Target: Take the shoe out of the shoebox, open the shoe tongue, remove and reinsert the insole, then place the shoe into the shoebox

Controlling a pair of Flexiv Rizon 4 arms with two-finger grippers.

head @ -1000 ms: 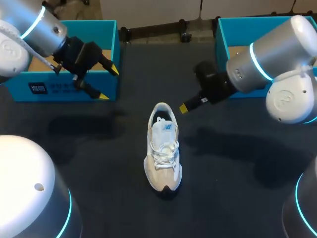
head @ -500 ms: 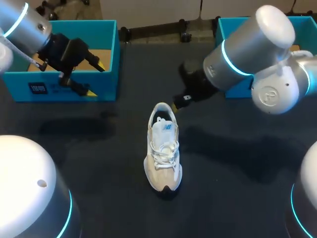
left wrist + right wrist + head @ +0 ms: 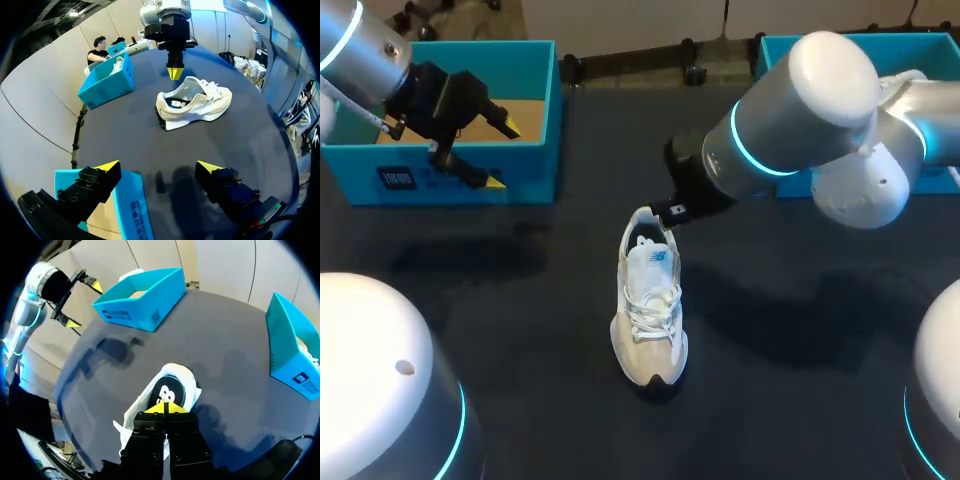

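Note:
A white and beige sneaker [image 3: 648, 300] lies upright mid-table, toe toward the near edge and heel toward the back. My right gripper [image 3: 668, 217] is shut, and its yellow tips hang just over the heel collar. In the right wrist view the shut tips [image 3: 165, 409] sit above the shoe's opening [image 3: 169, 388], where the dark insole shows. My left gripper [image 3: 502, 152] is open and holds nothing; it hovers at the front wall of the left blue shoebox [image 3: 535, 80]. From the left wrist view the open gripper [image 3: 159, 166] faces the sneaker [image 3: 195, 102] far ahead.
A second blue box [image 3: 770, 60] stands at the back right behind my right arm, with another white shoe inside it [image 3: 117, 64]. The left box [image 3: 142, 300] shows a bare cardboard floor. Dark tabletop surrounds the sneaker.
My right arm has swung left, bringing its shut tips from beside the shoe to just over the heel. The left arm has drawn back toward the left box.

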